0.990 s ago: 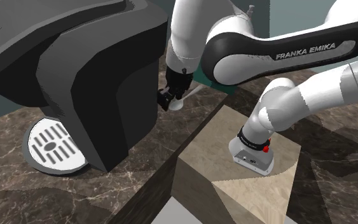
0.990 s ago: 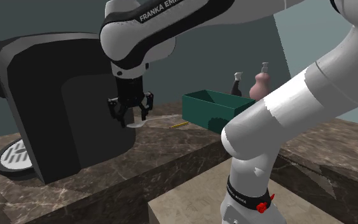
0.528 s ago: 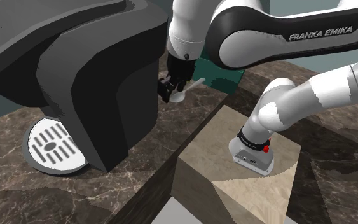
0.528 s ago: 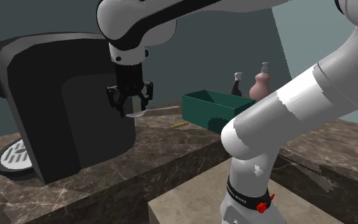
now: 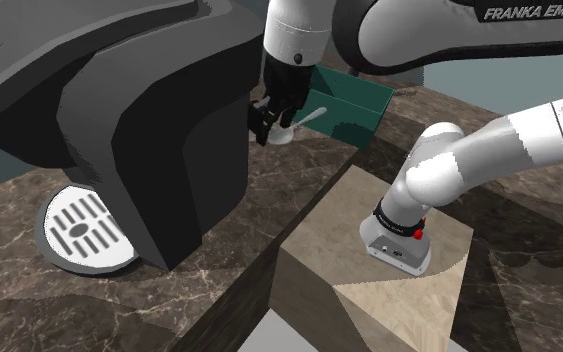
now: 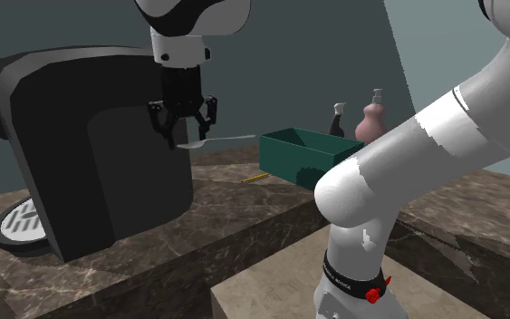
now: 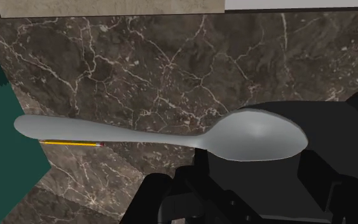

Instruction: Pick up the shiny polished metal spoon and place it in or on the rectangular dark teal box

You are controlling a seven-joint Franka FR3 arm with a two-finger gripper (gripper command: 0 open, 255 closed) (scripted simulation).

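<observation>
Hand: The black gripper (image 6: 182, 133) points straight down. Its fingers are squeezed shut on the spoon, close to the round end.
Spoon: The grey spoon (image 6: 209, 141) is up in the air. It lies flat, crosswise to the fingers. It touches nothing but the fingers.
Long way of the spoon: The round end is by the hand. The thin handle sticks out toward the box.
Beside the hand: A big black machine (image 5: 119, 130) stands just beside the gripper, on the side away from the box.
Under the spoon: The dark stone counter (image 5: 259, 200) is well below it.
A bit farther: A thin yellow pencil (image 7: 72, 144) lies on the counter, under the handle, between the hand and the box.
Box: The dark green-blue box (image 6: 303, 156) sits on the counter with its top open. It is just past the tip of the handle.
Way to go: I think the hand should slide the way the handle points, until the spoon is over the open top.
Take care: The spoon must stay higher than the box wall, or the handle could bump it.
Farthest: Two small bottles (image 6: 369, 118) stand behind the box.
</observation>
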